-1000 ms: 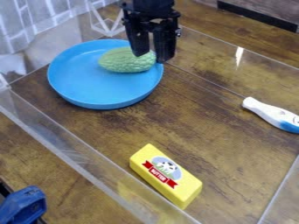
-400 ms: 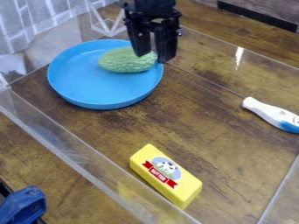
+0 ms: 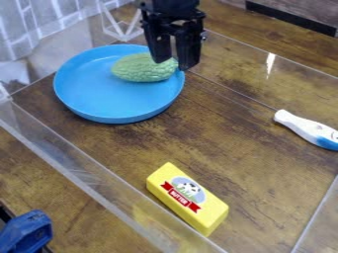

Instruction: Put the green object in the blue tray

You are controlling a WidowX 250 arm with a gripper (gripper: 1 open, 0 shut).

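You can see that nothing has changed since the earlier frame: your gripper (image 3: 173, 59) still stays above the blue tray (image 3: 93, 101), its fingers parted at the green object (image 3: 137, 68), which rests inside the tray near its far rim.

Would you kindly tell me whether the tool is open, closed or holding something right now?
Tool: open, at the green object, which lies in the blue tray; it does not grip the object.

Even, moderately bright light, white glare streaks on the clear panel edges (image 3: 79, 168), soft faint shadows, low resolution, slightly blurred throughout.
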